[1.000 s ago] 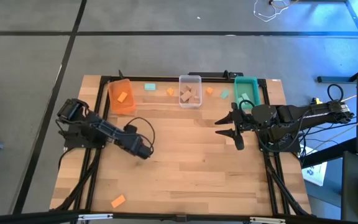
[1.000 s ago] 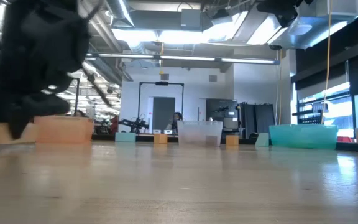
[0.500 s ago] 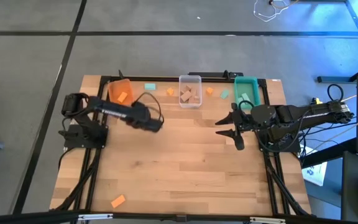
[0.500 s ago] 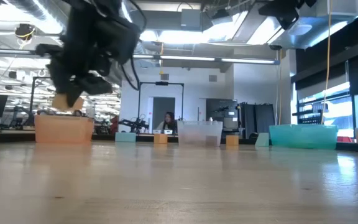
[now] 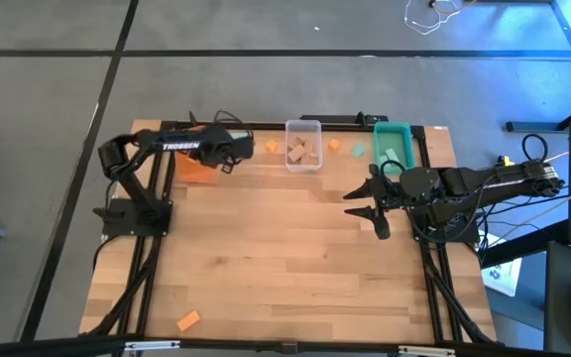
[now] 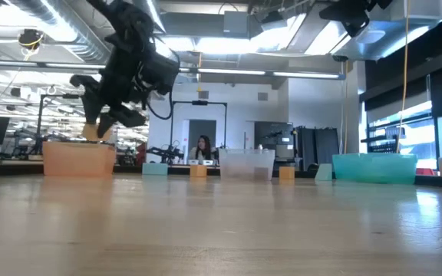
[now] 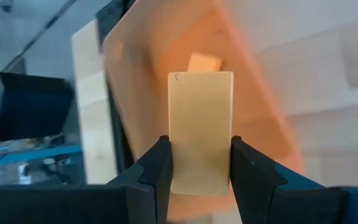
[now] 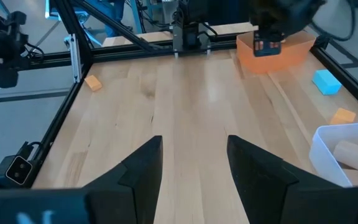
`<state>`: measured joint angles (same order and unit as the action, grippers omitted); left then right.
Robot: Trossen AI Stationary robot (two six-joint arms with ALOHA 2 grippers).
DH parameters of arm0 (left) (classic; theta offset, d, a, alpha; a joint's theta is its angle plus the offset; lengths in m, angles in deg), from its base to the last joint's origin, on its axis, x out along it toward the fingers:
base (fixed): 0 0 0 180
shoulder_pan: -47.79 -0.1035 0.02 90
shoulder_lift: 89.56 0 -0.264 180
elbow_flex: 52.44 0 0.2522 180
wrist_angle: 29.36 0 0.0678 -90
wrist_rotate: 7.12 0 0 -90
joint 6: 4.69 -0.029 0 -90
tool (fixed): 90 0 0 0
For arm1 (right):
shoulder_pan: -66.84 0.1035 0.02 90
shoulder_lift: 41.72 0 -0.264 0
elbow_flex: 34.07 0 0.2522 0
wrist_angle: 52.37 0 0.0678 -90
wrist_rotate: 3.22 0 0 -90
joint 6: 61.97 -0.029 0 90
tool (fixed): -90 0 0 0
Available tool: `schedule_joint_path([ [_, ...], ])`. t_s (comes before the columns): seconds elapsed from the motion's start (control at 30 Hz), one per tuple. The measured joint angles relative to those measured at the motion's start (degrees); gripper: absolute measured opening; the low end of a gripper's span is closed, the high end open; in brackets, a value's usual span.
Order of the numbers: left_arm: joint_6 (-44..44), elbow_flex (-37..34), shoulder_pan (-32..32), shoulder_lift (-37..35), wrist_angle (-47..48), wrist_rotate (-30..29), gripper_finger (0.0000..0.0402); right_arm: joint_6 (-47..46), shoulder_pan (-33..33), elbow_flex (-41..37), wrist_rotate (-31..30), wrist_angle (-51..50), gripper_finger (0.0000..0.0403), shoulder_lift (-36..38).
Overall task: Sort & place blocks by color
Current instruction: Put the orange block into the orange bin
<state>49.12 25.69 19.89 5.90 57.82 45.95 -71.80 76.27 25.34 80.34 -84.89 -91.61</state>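
My left gripper [image 5: 224, 162] hangs over the orange bin [image 5: 196, 171] at the table's far left, shut on a pale orange block [image 7: 201, 130]. The low view shows that block [image 6: 90, 132] just above the bin's rim [image 6: 79, 147]. Another orange block [image 7: 204, 62] lies inside the bin. Loose orange blocks [image 5: 271, 147] [image 5: 334, 145] and a teal block [image 5: 358, 151] lie on the table along the far edge. One more orange block [image 5: 188, 320] lies near the front edge. My right gripper [image 5: 370, 203] waits open at the right, above the table, with nothing between its fingers [image 8: 143, 168]. My left gripper pinches the block's two long sides [image 7: 174, 155] between its two fingers, near one end. The fingers come slanting down from above and lie along the block. The block's other end sticks out past the fingertips. It hangs clear, above the orange bin.
A clear bin [image 5: 303, 131] with plain wood blocks stands at the middle of the far edge. A teal bin [image 5: 395, 129] stands to its right. A black frame runs along the table's edges. The wide wooden middle of the table [image 5: 285, 248] is bare.
My left gripper has swung from the table's left middle toward the far edge and risen, turning as it went. It carries the block to a spot over the orange bin. My right gripper has kept still.
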Motion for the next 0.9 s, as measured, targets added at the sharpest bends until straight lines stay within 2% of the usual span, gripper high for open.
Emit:
schedule_joint_path([
  [0.3,-2.3,-0.1,-5.3,0.0,-2.3,1.5,0.0151,0.0,0.0,0.0,0.0,-0.3,0.0181,0.0],
  [0.53,-7.7,-0.1,-6.0,0.0,-2.3,1.7,0.0152,-0.1,0.0,0.0,0.0,-0.4,0.0181,0.0],
  [0.9,-7.9,-0.1,-6.1,0.0,-2.6,1.8,0.0135,-0.1,0.0,0.0,0.0,-0.4,0.0181,0.0],
])
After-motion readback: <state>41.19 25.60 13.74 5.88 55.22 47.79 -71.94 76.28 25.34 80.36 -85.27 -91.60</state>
